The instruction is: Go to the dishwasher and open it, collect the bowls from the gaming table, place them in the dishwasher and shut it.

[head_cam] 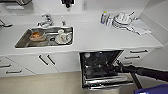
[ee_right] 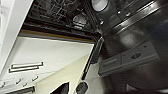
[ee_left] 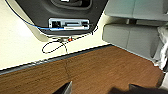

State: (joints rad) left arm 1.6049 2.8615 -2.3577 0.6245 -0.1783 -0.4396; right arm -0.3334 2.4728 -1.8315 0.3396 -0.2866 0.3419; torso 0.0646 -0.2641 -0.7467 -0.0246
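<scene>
The dishwasher [head_cam: 98, 60] stands open under the white counter, its door [head_cam: 105, 82] folded down and its dark racks showing. My right arm comes in from the right, and its gripper [head_cam: 110, 68] hovers over the door just in front of the lower rack. In the right wrist view the gripper [ee_right: 96, 88] is open close above the door's inner face [ee_right: 130, 57], with the racks [ee_right: 57, 12] beyond. My left gripper [ee_left: 102, 88] hangs open over a brown wood floor [ee_left: 100, 70], holding nothing. The bowls and the gaming table are out of view.
A sink [head_cam: 45, 37] with used dishes is set in the counter [head_cam: 100, 35], left of the dishwasher. More dishes and a cloth [head_cam: 127, 21] lie at the counter's back right. White cabinet doors and drawers [head_cam: 45, 61] flank the dishwasher. A blue shape [head_cam: 152, 90] fills the lower right corner. A grey sofa [ee_left: 132, 35] shows by my base.
</scene>
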